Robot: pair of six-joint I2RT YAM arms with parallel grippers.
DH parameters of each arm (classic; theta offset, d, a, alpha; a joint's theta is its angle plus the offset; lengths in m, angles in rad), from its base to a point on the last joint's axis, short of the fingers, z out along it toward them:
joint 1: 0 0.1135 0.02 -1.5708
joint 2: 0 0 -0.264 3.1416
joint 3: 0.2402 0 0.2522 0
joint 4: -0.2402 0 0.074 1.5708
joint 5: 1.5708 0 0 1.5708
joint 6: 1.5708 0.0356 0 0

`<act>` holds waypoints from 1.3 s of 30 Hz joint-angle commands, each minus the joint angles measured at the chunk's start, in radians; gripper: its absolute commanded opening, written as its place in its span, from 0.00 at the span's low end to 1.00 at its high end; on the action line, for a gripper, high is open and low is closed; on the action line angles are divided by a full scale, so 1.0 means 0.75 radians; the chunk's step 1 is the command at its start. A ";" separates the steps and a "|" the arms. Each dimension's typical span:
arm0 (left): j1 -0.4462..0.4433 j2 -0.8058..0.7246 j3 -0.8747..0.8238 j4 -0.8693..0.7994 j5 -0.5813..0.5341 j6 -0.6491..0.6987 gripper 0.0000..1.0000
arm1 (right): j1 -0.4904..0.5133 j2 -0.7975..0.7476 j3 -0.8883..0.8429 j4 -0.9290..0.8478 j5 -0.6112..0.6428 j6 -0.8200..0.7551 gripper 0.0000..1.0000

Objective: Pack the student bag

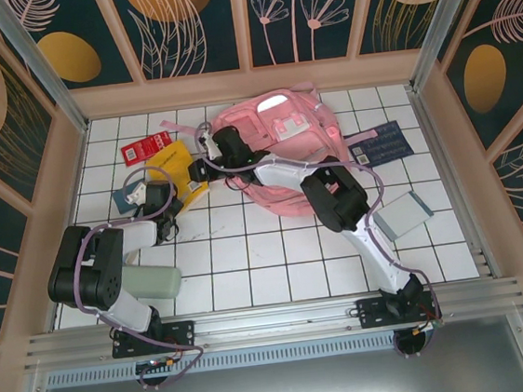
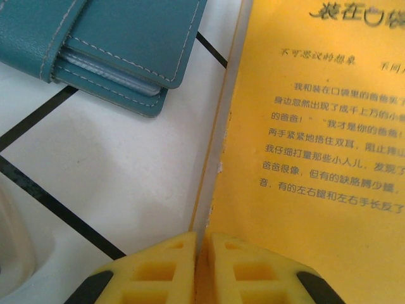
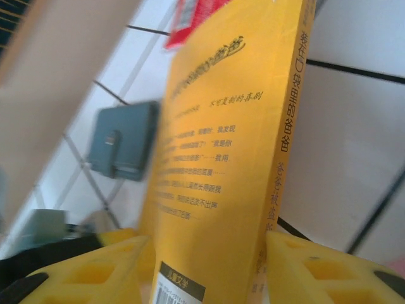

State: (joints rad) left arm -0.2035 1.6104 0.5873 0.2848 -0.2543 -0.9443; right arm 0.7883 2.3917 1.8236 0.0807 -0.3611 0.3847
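Lower left of the top view, a pale green rounded case point(image 1: 154, 284) lies by the left arm's base. Above it, a teal leather wallet point(image 2: 120, 38) lies flat on the white tiled table point(image 1: 249, 253). The left gripper point(image 2: 201, 239) is pinched almost closed on the edge of the yellow paperback book point(image 1: 178, 163). A flat red packet point(image 1: 143, 150) sits at the book's upper left. The right gripper point(image 3: 209, 253) straddles the book's spine, jaws about halfway apart, still closing. Top centre, the pink fabric student bag point(image 1: 316, 139) lies flat, the right arm reaching across it. Further right come a navy booklet point(image 1: 382, 143) and a grey box point(image 1: 402, 215).
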 commanded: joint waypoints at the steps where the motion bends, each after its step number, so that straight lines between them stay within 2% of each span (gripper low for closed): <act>1: -0.030 0.049 -0.020 -0.086 0.194 0.019 0.15 | 0.141 -0.018 -0.039 -0.130 0.013 -0.179 0.48; 5: -0.029 0.052 -0.018 -0.087 0.196 0.018 0.14 | 0.124 -0.018 -0.059 -0.059 -0.174 -0.123 0.45; 10: -0.031 0.046 -0.020 -0.097 0.192 0.024 0.14 | 0.065 -0.018 -0.087 0.096 -0.516 0.029 0.44; 14: -0.030 0.039 -0.020 -0.098 0.192 0.027 0.14 | 0.049 -0.080 -0.177 0.233 -0.640 0.041 0.44; 17: -0.030 0.040 -0.018 -0.099 0.192 0.027 0.14 | 0.051 -0.079 -0.136 0.101 -0.484 -0.006 0.44; 20: -0.029 0.037 -0.019 -0.105 0.190 0.030 0.14 | 0.049 -0.008 -0.003 -0.154 -0.229 -0.003 0.45; 24: -0.030 0.017 -0.018 -0.135 0.168 0.040 0.14 | 0.061 0.015 0.028 -0.324 0.108 0.080 0.47; 30: -0.029 0.002 -0.020 -0.151 0.145 0.044 0.15 | 0.063 -0.005 0.005 -0.421 0.345 0.164 0.49; 35: -0.030 0.020 -0.022 -0.141 0.153 0.042 0.14 | 0.059 0.043 0.025 -0.457 0.333 0.203 0.50; 37: -0.030 0.025 -0.024 -0.134 0.156 0.043 0.14 | 0.058 0.057 0.019 -0.418 0.222 0.207 0.51; 39: -0.031 0.033 -0.022 -0.125 0.168 0.044 0.14 | 0.055 0.058 -0.008 -0.313 0.024 0.214 0.50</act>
State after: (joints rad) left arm -0.2081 1.6016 0.5877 0.2764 -0.2169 -0.9249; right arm 0.8288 2.3924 1.8290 -0.1616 -0.1822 0.5125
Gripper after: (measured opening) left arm 0.143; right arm 0.503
